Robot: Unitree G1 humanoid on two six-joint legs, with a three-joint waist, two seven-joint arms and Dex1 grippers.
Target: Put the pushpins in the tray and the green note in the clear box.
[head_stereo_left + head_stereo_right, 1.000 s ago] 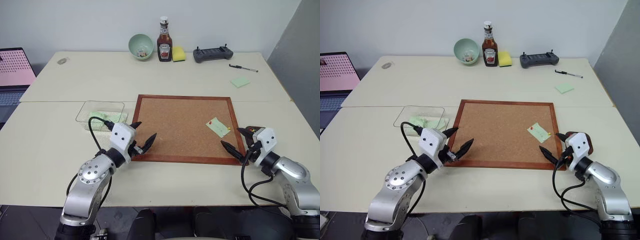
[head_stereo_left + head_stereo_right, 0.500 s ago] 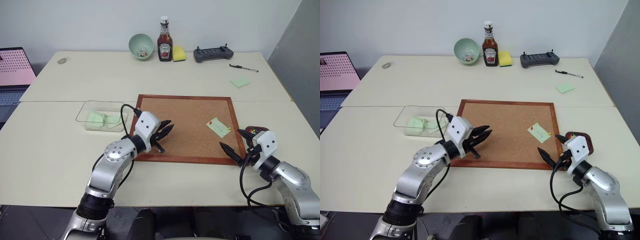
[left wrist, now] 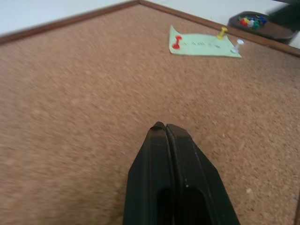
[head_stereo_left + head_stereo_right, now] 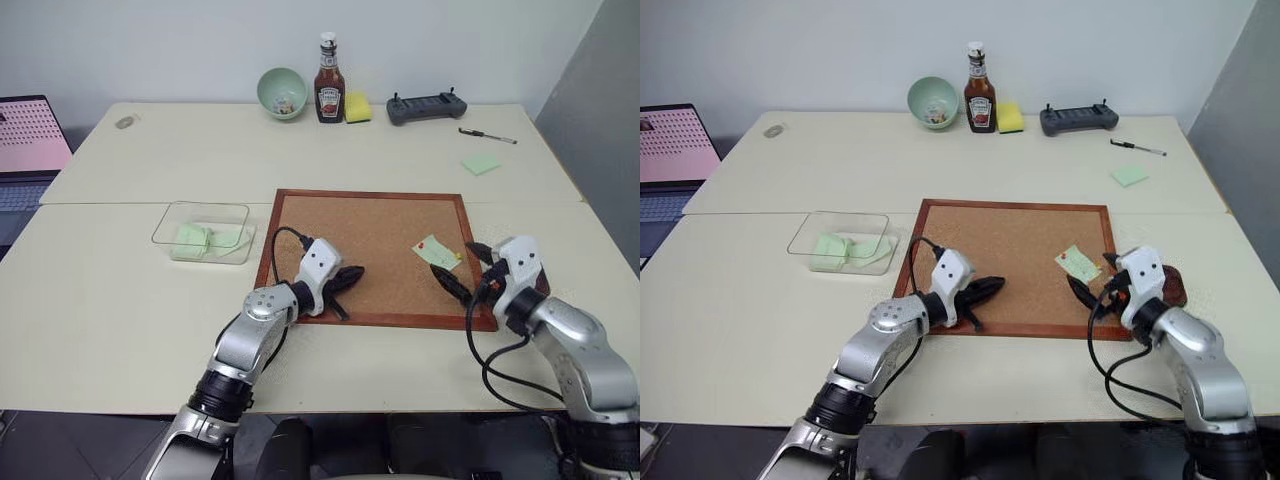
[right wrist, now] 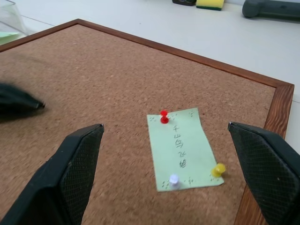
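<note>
Since a second ago we see the left tool (image 4: 350, 274) swing from the corkboard's (image 4: 370, 250) near left corner onto the cork, its jaws now clenched and empty. The right tool (image 4: 465, 268) rises toward the green note (image 5: 183, 148), released wide. The note stays pinned by red (image 5: 164, 116), yellow (image 5: 218, 169) and pale pushpins (image 5: 174, 179). The tray (image 3: 262, 27) sits just beside the board's right edge; the clear box (image 4: 203, 231) rests on the worktop (image 4: 100, 290) left of it.
</note>
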